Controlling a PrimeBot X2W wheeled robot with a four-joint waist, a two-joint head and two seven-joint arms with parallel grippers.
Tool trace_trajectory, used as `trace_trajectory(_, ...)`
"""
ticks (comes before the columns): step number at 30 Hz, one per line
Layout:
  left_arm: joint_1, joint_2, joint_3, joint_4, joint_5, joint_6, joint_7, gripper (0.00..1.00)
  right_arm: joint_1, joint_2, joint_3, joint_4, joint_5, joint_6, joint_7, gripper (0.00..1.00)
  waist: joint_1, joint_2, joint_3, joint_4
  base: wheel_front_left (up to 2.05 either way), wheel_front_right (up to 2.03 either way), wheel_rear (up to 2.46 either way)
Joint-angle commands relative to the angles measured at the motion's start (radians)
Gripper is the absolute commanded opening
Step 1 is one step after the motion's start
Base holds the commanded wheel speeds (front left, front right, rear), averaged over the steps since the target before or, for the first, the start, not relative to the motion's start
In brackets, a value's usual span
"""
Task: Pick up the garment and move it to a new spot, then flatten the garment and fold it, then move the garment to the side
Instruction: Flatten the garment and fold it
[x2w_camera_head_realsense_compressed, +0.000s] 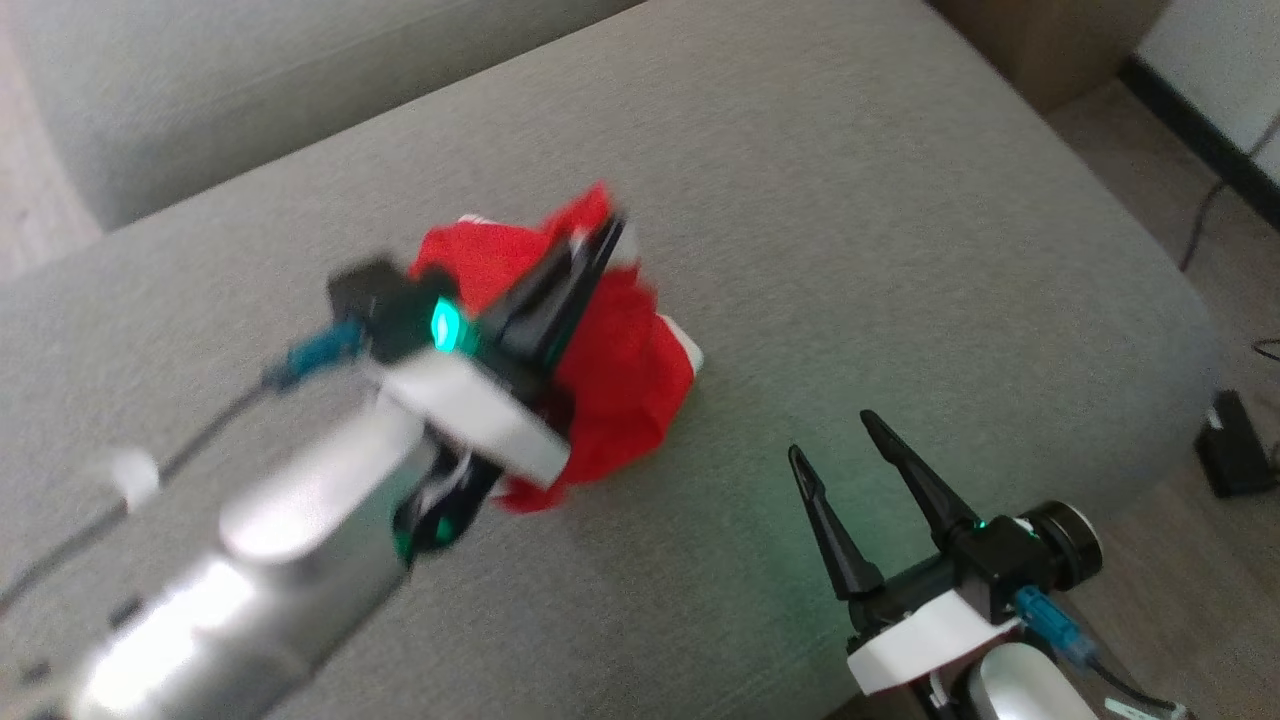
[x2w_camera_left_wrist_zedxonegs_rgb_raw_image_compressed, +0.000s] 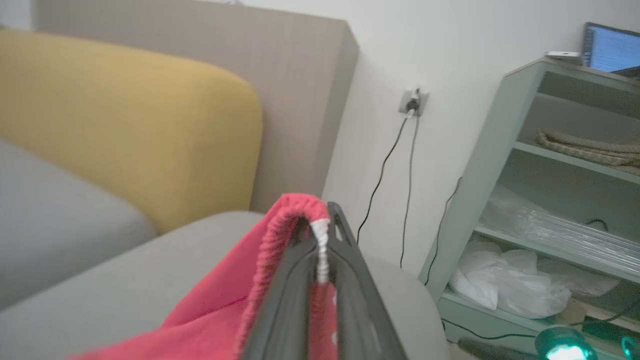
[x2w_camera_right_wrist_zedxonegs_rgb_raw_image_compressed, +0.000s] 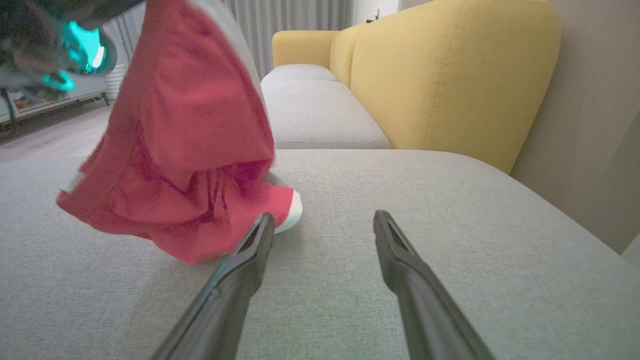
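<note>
The left end effector (x2w_camera_head_realsense_compressed: 605, 235) is pinching the red garment (x2w_camera_head_realsense_compressed: 620, 370) between its two dark fingers, which are pressed close together with fabric caught between them. In the left wrist view the left end effector (x2w_camera_left_wrist_zedxonegs_rgb_raw_image_compressed: 320, 215) is gripping a gathered, elasticated red edge with a strip of white trim, and the garment (x2w_camera_left_wrist_zedxonegs_rgb_raw_image_compressed: 215, 310) is draping down from the fingertips toward the lower left. In the right wrist view the garment (x2w_camera_right_wrist_zedxonegs_rgb_raw_image_compressed: 190, 125) is hanging in a bunched column from above, with its lower folds and a white-edged corner resting on the grey seat cushion (x2w_camera_right_wrist_zedxonegs_rgb_raw_image_compressed: 400, 200). The right end effector (x2w_camera_head_realsense_compressed: 830, 437) is holding nothing and its fingers are spreading wide, hovering over the seat cushion (x2w_camera_head_realsense_compressed: 850, 200) near the garment's lower right side. In its own view the right end effector (x2w_camera_right_wrist_zedxonegs_rgb_raw_image_compressed: 324, 217) is pointing across the cushion, one fingertip lying just beside the white corner of the cloth; whether they are touching is unclear. A yellow backrest (x2w_camera_right_wrist_zedxonegs_rgb_raw_image_compressed: 450, 75) is rising behind the cushion. In the left wrist view a pale green shelf unit (x2w_camera_left_wrist_zedxonegs_rgb_raw_image_compressed: 500, 165) is standing against the wall, with a laptop (x2w_camera_left_wrist_zedxonegs_rgb_raw_image_compressed: 612, 47) on top and cables (x2w_camera_left_wrist_zedxonegs_rgb_raw_image_compressed: 407, 175) hanging from a wall socket (x2w_camera_left_wrist_zedxonegs_rgb_raw_image_compressed: 412, 102).
</note>
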Motion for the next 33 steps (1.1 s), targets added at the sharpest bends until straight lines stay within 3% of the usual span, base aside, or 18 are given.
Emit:
trace_trajectory(1, -0.134, 0.016, 0.008, -0.041, -0.018, -0.006, -0.001, 0.0, -0.027, 0.004, 0.026, -0.03, 0.007, -0.001, -0.006, 1.0, 0.0001, -0.0001, -0.033, -0.042, 0.0, 0.0, 0.0)
trace_trajectory(7, -0.365, 0.01, -0.046, -0.094, -0.111, -0.006, -0.002, 0.0, 0.004, -0.001, 0.026, -0.029, 0.003, -0.001, -0.006, 1.0, 0.0001, -0.0001, -0.074, -0.055, 0.0, 0.0, 0.0)
trace_trajectory(10, -0.407, 0.05, -0.052, -0.134, -0.163, -0.006, -0.005, 0.0, 0.019, -0.002, 0.014, -0.04, -0.001, -0.001, -0.006, 1.0, 0.0001, -0.0001, -0.088, -0.03, 0.0, 0.0, 0.0)
trace_trajectory(14, -0.363, 0.117, -0.082, -0.153, -0.201, -0.006, -0.006, 0.0, 0.031, -0.004, 0.001, -0.056, -0.001, -0.001, -0.006, 1.0, 0.0001, -0.0001, -0.086, 0.02, 0.0, 0.0, 0.0)
trace_trajectory(21, -0.136, 0.238, -0.141, -0.097, -0.246, -0.006, -0.011, 0.0, 0.018, -0.006, -0.031, -0.09, 0.009, -0.001, -0.006, 1.0, 0.0001, -0.0001, -0.014, 0.165, 0.0, 0.0, 0.0)
trace_trajectory(27, -0.033, 0.222, -0.074, -0.047, -0.219, -0.006, -0.013, 0.0, -0.046, -0.034, -0.051, -0.083, 0.061, -0.001, -0.006, 1.0, 0.0001, -0.0001, 0.053, 0.265, 0.0, 0.0, 0.0)
trace_trajectory(33, 0.015, 0.183, 0.006, -0.056, -0.164, -0.006, -0.013, 0.0, -0.132, -0.072, -0.108, 0.027, 0.065, -0.001, -0.006, 1.0, 0.0001, -0.0001, 0.083, 0.319, 0.0, 0.0, 0.0)
